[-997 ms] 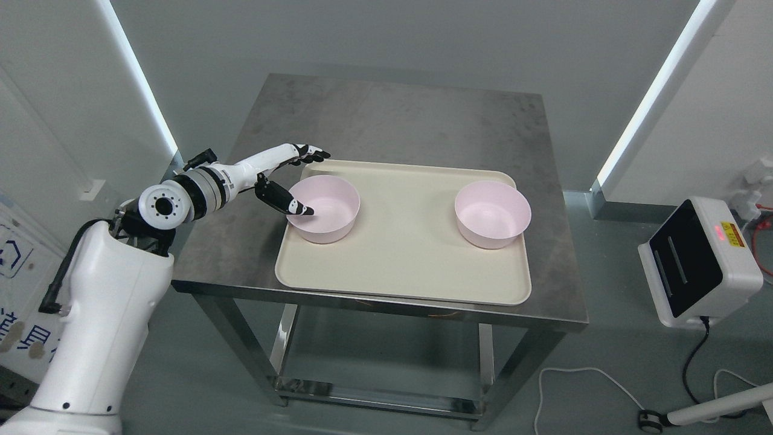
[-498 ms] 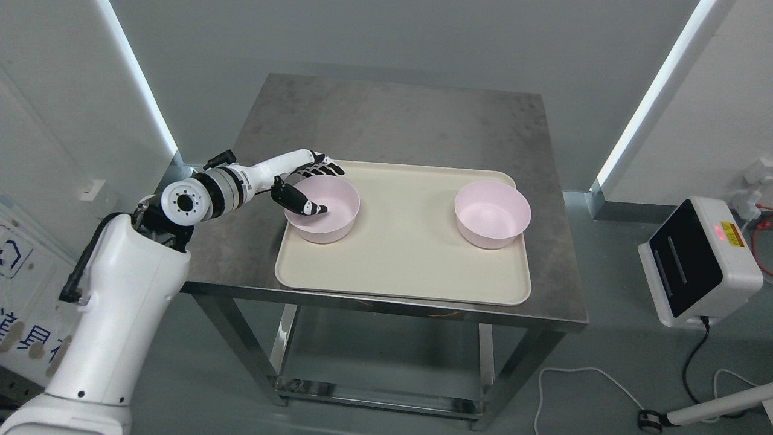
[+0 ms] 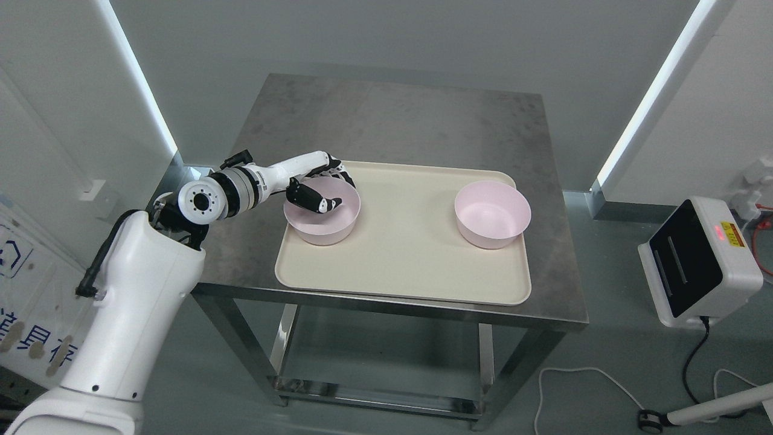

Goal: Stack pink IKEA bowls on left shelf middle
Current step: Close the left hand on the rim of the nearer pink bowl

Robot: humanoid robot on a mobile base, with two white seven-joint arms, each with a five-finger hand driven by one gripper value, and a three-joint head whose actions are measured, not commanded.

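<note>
Steel tabletop [image 3: 398,121] carries a cream tray [image 3: 404,266]; the left robot hand [image 3: 323,187] pinches the near pink bowl's [image 3: 326,220] rim, apart from the other pink bowl [image 3: 492,214].

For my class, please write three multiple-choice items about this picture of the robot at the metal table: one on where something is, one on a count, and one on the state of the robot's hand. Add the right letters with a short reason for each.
1. Where do the pink bowls stand?
A. On the floor
B. On the cream tray
C. On the bare metal table beside the tray

2. How many pink bowls are in view?
A. One
B. Two
C. Four

3. What is the left hand doing?
A. Hanging far from the table
B. Pressing flat on the right bowl
C. Set at the rim of the left bowl, thumb inside and fingers at the far side

Answers:
1 B: both the left bowl and the right bowl stand on the cream tray, which lies on the metal table.
2 B: only these two bowls show, apart at the tray's two ends.
3 C: the left hand straddles the left bowl's rim.
</note>
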